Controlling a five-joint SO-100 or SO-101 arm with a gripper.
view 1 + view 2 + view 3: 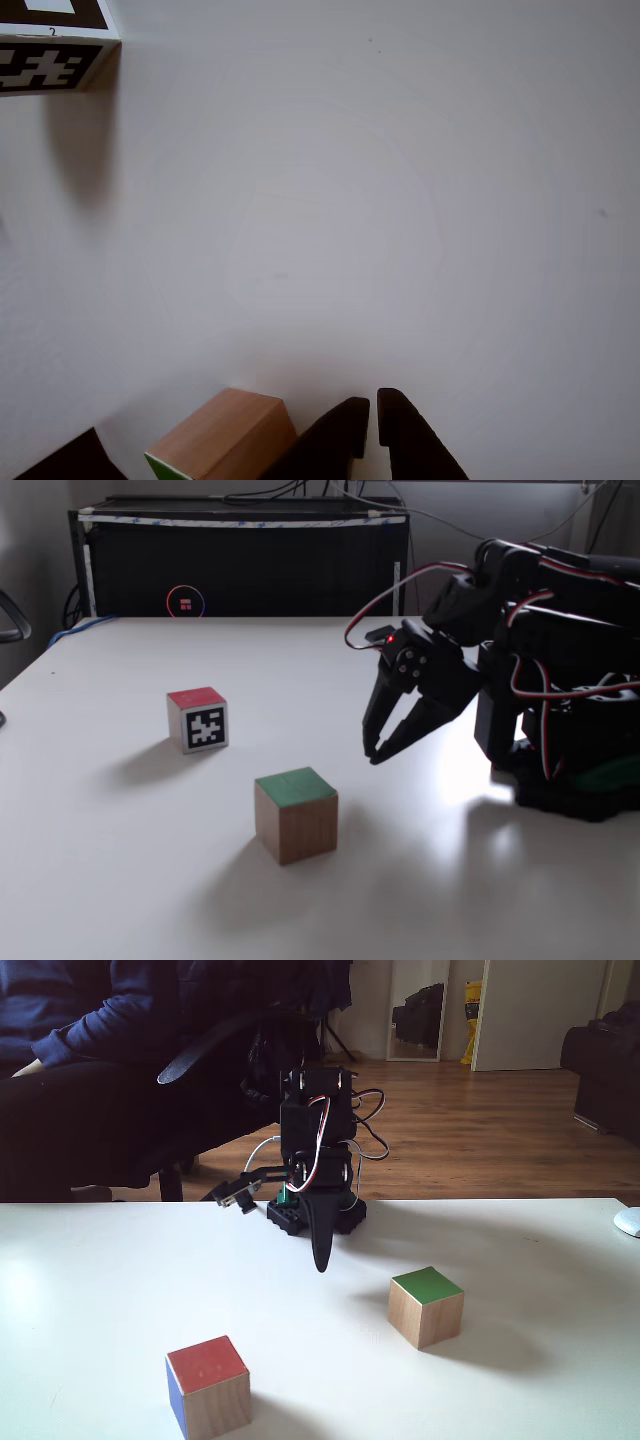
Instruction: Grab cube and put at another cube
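Fixed view: hand [372, 752] downward, seemingly near-closed.

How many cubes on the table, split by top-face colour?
Green-topped light-brown wooden cube: 1
Red-topped cube with a black-and-white marker pattern on one side: 1
Total: 2 cubes, both standing apart on the white table, neither held by the black gripper.

A white table [110, 880] lies mostly bare, with just two things standing on it as obstacles: a wooden cube [295, 815] with a green top and a red-topped marker cube [197, 719], well apart with open tabletop between them. The black gripper [371, 752] hangs just above the surface near the wooden cube, nothing between them. A black box [240, 565] lines the table's far edge.
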